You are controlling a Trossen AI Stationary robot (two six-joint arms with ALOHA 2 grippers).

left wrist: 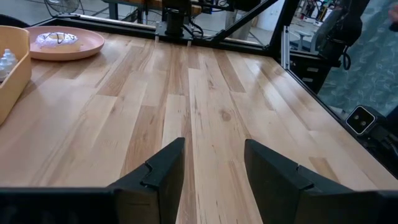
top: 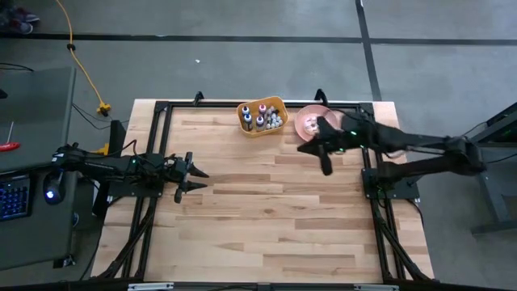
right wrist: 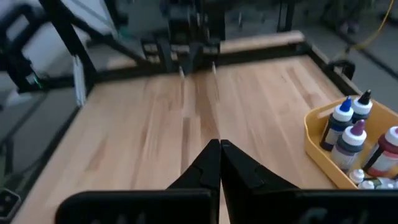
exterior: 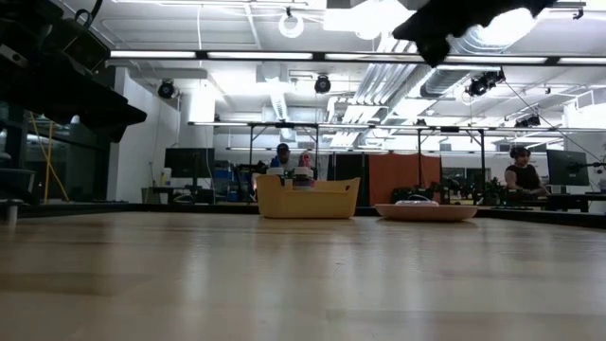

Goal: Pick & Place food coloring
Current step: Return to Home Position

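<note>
The food coloring bottles (top: 262, 118) stand in a yellow basket (top: 279, 105) at the table's far edge; in the right wrist view several bottles (right wrist: 348, 140) with blue, purple and red colour show inside it. My right gripper (top: 315, 153) is shut and empty, raised above the table near the pink plate, right of the basket; its fingertips meet in its wrist view (right wrist: 219, 163). My left gripper (top: 198, 179) is open and empty at the table's left side; its fingers stand apart in its wrist view (left wrist: 214, 168).
A pink plate (top: 305, 128) with a doughnut (left wrist: 57, 39) sits right of the basket at the far edge, partly under my right arm. Black frame rails run along the table's edges. Bare wood lies across the middle and near side. People show in the room behind.
</note>
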